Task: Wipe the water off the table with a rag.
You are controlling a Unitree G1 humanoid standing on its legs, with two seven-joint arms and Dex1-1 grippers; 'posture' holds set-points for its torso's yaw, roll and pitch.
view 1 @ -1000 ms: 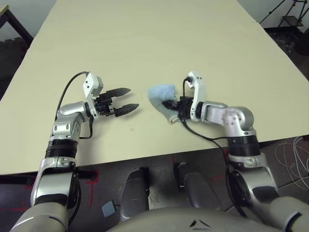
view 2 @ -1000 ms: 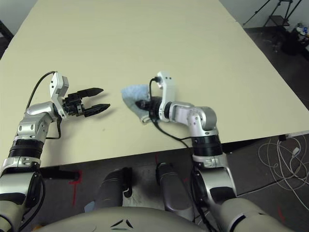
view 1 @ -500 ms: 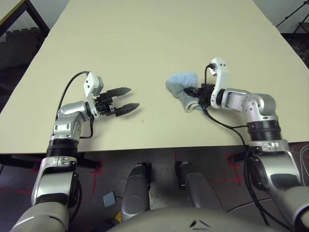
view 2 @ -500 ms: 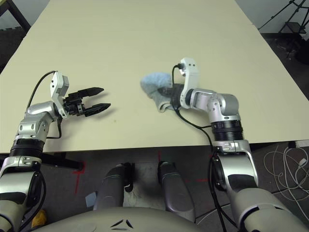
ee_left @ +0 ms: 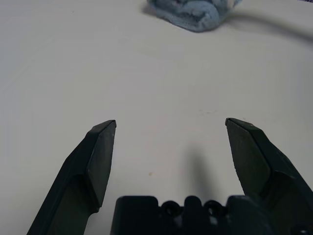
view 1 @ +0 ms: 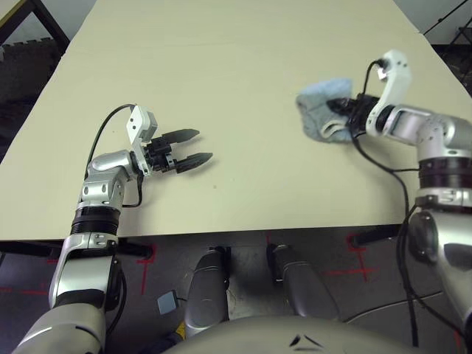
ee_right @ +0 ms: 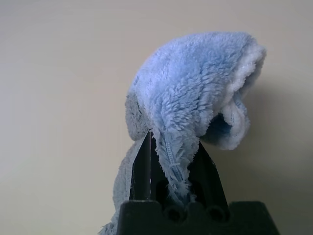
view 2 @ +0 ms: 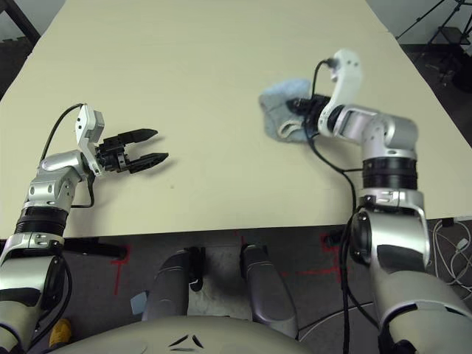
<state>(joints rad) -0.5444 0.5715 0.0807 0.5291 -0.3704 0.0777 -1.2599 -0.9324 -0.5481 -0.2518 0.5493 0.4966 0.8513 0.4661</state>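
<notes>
The pale cream table point(view 1: 236, 59) spreads out ahead of me. The bunched light blue rag point(view 1: 318, 110) rests against the tabletop at the right. My right gripper point(view 1: 341, 110) is shut on it. In the right wrist view the rag point(ee_right: 195, 93) drapes over the closed fingers point(ee_right: 205, 166). My left gripper point(view 1: 204, 144) hovers open and empty at the left, low over the table, well apart from the rag point(ee_left: 190, 12). A tiny amber speck of water point(view 1: 215, 186) lies just in front of the left gripper, also seen as a water speck point(ee_left: 150, 173) between its fingers.
The table's front edge point(view 1: 221, 232) runs just below both arms, with dark floor and red tape marks point(view 1: 144, 269) beyond it. A black cable point(view 1: 383, 166) trails from my right wrist across the table. A dark stand point(view 1: 22, 18) sits off the far left corner.
My right gripper has carried the rag to the right and farther from me, away from the left gripper. The camera view has also shifted. The left gripper has stayed put and open.
</notes>
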